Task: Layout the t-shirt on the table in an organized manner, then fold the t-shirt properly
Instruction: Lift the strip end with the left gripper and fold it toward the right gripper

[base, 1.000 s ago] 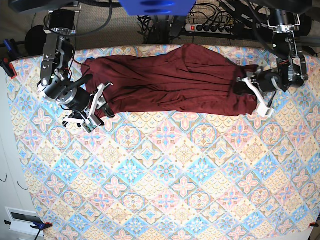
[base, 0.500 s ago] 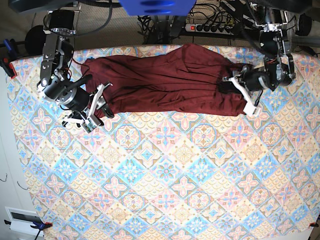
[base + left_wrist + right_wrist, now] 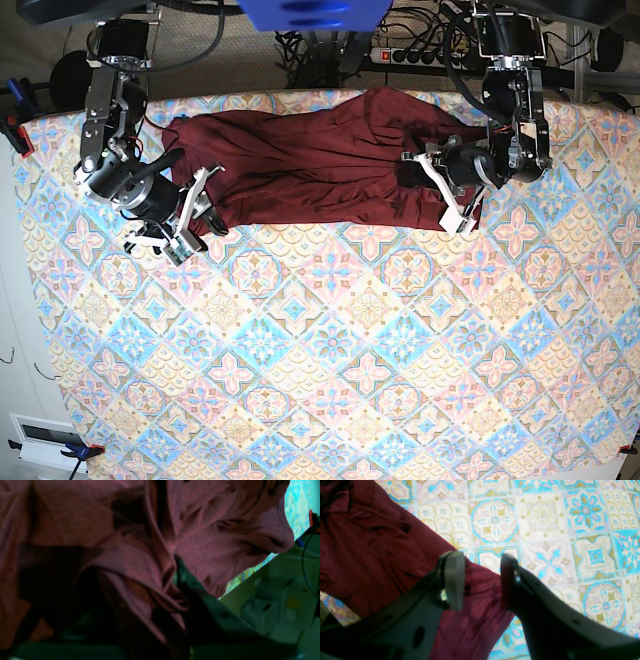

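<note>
One t-shirt [image 3: 320,160], one table [image 3: 330,380] — left tool [image 3: 440,190] pinching shirt, right tool [image 3: 195,215] agape.

T-shirt [image 3: 320,160] lies across far part of table [image 3: 330,380], stretched left-right. Right gripper [image 3: 195,215] at shirt's left end, over its near-left corner. Left gripper [image 3: 440,190] at shirt's right end, cloth bunched round it. Near half of table bare.

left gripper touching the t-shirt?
Touching. In the left wrist view the t-shirt is bunched and pinched in the left gripper; its jaws are shut on a fold.
</note>
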Available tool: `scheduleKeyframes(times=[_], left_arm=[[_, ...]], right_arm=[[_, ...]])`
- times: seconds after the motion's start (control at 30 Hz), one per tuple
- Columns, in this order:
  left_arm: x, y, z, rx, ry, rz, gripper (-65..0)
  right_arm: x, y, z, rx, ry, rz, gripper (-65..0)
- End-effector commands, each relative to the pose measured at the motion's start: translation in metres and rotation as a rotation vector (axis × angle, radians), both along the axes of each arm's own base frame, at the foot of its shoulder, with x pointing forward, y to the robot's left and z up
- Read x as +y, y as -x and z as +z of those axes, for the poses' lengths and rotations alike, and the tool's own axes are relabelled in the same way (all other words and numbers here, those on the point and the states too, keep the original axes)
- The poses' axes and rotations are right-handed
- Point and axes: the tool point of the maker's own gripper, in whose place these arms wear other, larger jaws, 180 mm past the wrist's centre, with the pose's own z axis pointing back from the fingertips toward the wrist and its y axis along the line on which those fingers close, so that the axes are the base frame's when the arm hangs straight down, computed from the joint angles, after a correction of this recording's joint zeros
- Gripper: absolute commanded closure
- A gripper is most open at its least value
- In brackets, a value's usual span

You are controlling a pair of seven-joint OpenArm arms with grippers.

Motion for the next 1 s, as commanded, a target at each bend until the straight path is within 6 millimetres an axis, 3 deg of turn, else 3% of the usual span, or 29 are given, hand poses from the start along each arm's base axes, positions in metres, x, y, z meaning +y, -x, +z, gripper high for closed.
scheduleKeyframes(times=[0.0, 0.1, 0.2, 0.4, 0.57, 0.73, 0.97], left_arm=[[0.001, -0.009, 0.011, -0.037, 0.013, 0.011, -18.0], [0.004, -0.010, 0.014, -0.041, 0.030, 0.027, -36.3], [0.022, -0.019, 0.028, -0.076, 0.090, 0.111, -45.0], [0.055, -0.033, 0.054, -0.152, 0.180, 0.249, -46.2], [0.071, -0.031, 0.051, -0.139, 0.123, 0.242, -46.2], [0.048, -0.025, 0.033, -0.090, 0.060, 0.150, -46.2], [-0.013, -0.023, 0.018, -0.053, 0.084, 0.056, -46.2]], right_arm=[[0.001, -0.007, 0.015, -0.054, -0.011, 0.007, -22.8], [0.001, -0.007, 0.015, -0.054, -0.011, 0.007, -22.8], [0.001, -0.007, 0.015, -0.054, -0.011, 0.007, -22.8], [0.001, -0.007, 0.015, -0.054, -0.011, 0.007, -22.8], [0.001, -0.007, 0.015, -0.053, -0.012, 0.007, -22.8], [0.001, -0.007, 0.015, -0.053, -0.012, 0.008, -22.8], [0.001, -0.007, 0.014, -0.050, -0.012, 0.007, -22.8]])
